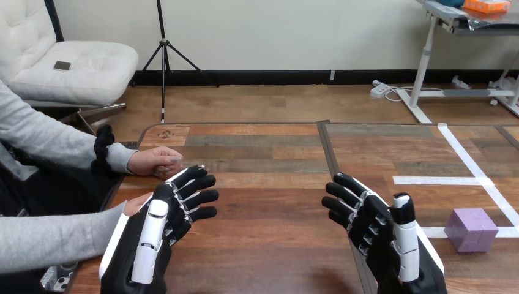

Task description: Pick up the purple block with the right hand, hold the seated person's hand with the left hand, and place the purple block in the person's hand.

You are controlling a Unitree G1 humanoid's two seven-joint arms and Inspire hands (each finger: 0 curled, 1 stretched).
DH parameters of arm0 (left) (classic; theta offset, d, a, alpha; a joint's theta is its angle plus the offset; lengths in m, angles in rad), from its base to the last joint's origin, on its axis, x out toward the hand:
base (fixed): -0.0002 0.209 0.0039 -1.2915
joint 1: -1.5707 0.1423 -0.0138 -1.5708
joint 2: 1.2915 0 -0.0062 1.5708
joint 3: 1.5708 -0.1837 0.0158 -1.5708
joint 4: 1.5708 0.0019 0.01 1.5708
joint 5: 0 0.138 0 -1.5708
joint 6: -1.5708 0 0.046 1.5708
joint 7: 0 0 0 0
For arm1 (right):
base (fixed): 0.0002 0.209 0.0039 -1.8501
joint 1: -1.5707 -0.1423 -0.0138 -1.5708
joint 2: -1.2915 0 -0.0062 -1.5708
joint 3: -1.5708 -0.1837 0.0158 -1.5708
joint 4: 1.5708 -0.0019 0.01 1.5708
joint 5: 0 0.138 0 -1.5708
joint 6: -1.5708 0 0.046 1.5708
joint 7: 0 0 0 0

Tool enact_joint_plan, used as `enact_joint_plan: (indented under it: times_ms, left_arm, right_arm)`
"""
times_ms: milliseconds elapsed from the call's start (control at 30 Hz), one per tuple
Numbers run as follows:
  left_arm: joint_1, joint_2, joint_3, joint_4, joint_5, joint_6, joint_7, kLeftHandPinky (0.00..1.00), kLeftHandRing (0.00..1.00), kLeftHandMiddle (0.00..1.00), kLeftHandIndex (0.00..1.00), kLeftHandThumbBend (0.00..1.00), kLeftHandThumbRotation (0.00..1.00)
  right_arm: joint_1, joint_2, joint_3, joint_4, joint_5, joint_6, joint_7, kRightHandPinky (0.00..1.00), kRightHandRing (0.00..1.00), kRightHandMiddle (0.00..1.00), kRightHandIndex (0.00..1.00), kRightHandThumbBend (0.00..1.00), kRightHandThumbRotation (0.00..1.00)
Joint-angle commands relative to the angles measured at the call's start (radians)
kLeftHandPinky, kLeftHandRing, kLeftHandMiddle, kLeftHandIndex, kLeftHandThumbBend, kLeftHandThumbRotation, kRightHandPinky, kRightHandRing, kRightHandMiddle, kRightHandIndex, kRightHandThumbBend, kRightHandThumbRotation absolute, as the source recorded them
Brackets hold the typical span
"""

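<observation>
The purple block (471, 229) sits on the table at the right, by the white tape lines. My right hand (379, 236) hovers just left of it with fingers spread and relaxed, holding nothing, a short gap between them. At the lower left, my left hand (162, 220) is open with its fingers stretched forward. The person's near hand (133, 204), in a grey sleeve, lies under and behind that hand; only a small part of it shows, and I cannot tell whether they touch. The person's far hand (156, 161) rests on the table's left edge as a loose fist.
White tape lines (465, 160) mark a box on the right half of the table. A dark seam (325, 150) runs across the wooden table (263, 202) between my two hands.
</observation>
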Motion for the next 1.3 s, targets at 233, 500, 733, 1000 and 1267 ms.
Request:
enact_joint_plan:
  times_ms: [233,500,733,1000,1267]
  left_arm:
    - [-0.049,-0.03,0.001,-0.038,-0.004,-0.024,0.004,0.7,0.76,0.79,0.79,0.38,1.0]
    - [-0.055,-0.031,-0.001,-0.028,-0.002,-0.031,0.0,0.69,0.76,0.79,0.78,0.4,1.0]
    - [-0.058,-0.029,-0.003,-0.032,-0.004,-0.022,-0.002,0.69,0.76,0.78,0.78,0.4,0.99]
    - [-0.062,-0.033,-0.001,-0.026,0.003,-0.028,0.006,0.69,0.75,0.78,0.77,0.38,1.0]
    - [-0.061,-0.03,-0.002,-0.033,0.003,-0.023,0.004,0.68,0.75,0.78,0.77,0.39,1.0]
  right_arm:
    - [-0.108,-0.02,-0.005,0.033,-0.033,-0.05,0.01,0.95,0.89,0.88,0.88,0.9,1.0]
    - [-0.195,-0.017,-0.029,0.122,-0.047,-0.098,-0.011,0.87,0.84,0.85,0.84,0.9,0.97]
    - [-0.282,-0.066,-0.047,0.194,-0.078,-0.101,-0.009,0.86,0.85,0.87,0.86,0.92,0.99]
    - [-0.372,-0.098,-0.073,0.294,-0.083,-0.14,-0.012,0.87,0.86,0.88,0.87,0.91,1.0]
    - [-0.472,-0.137,-0.102,0.409,-0.101,-0.17,-0.036,0.88,0.86,0.88,0.88,0.89,1.0]
